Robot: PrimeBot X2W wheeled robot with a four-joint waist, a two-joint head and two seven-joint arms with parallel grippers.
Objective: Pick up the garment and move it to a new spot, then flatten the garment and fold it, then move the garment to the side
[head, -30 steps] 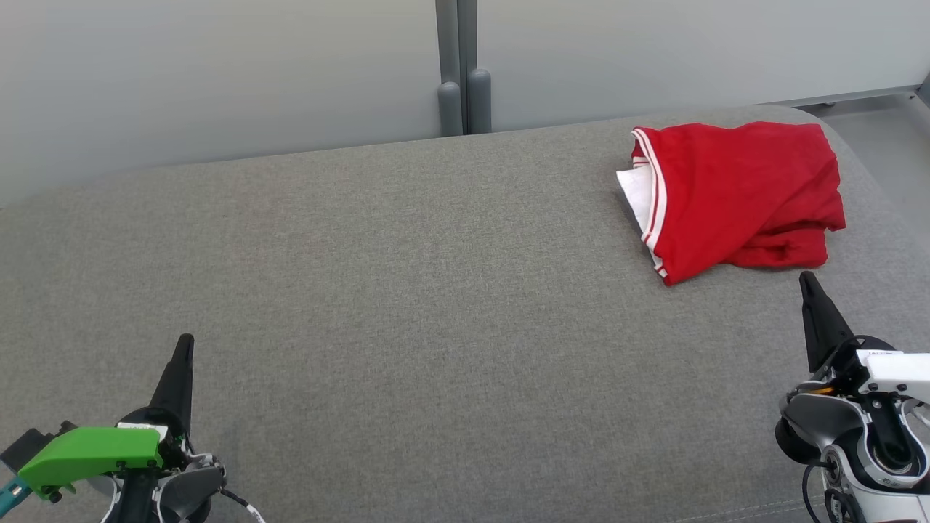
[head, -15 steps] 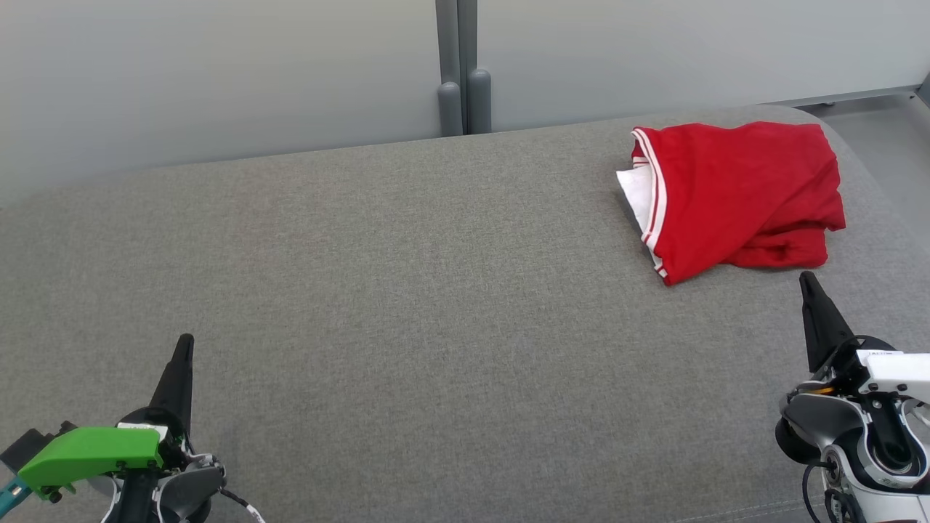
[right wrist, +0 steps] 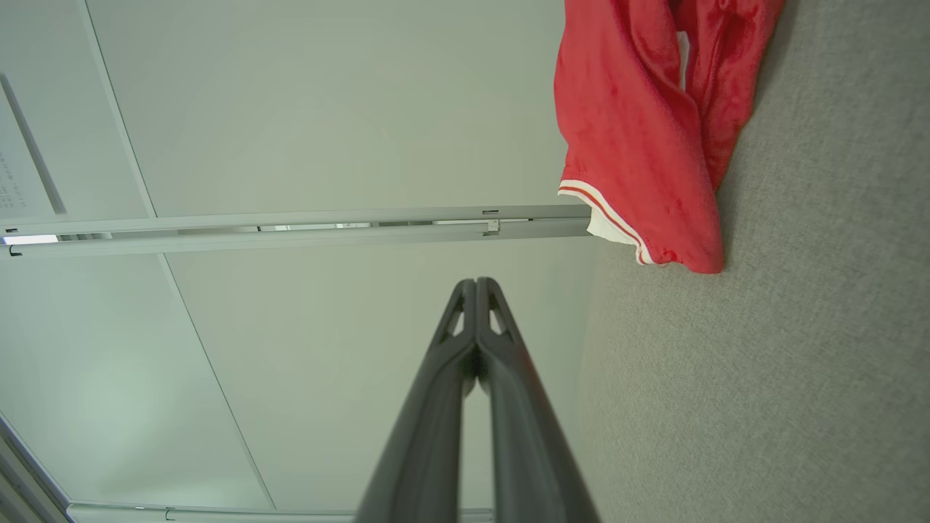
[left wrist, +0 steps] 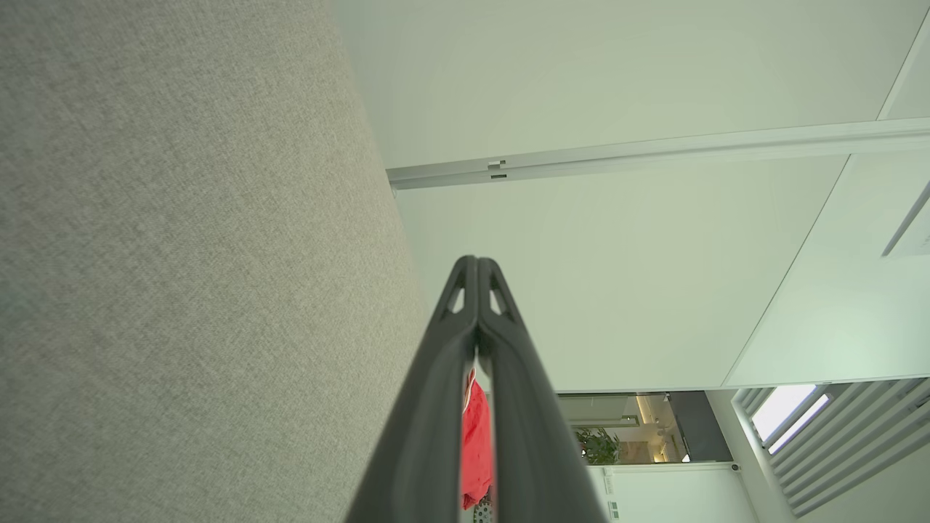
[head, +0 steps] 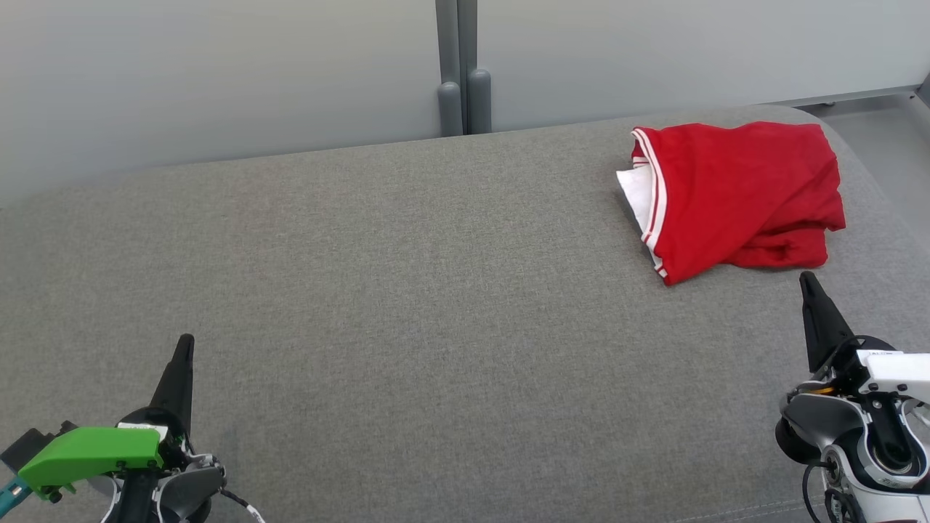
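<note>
A red garment with white-striped trim lies loosely folded at the far right of the grey fabric-covered counter, close to its rounded far right corner. A white inner layer peeks out along the garment's left edge, beside the striped band, and its near side is bunched into soft folds. The right gripper sits at the near right, its two dark fingers pressed together into a single point with nothing between them; the tip points towards the far side and stops just short of the garment's near edge, not touching it. The left gripper is at the near left, well apart from the garment, its fingers likewise closed tip to tip and empty; a green housing sits on its wrist. In the left wrist view a sliver of red cloth shows through the narrow slit lower down between the fingers, far off across the counter. Beyond the far edge stand pale wall panels, joined by a grey vertical post.
</note>
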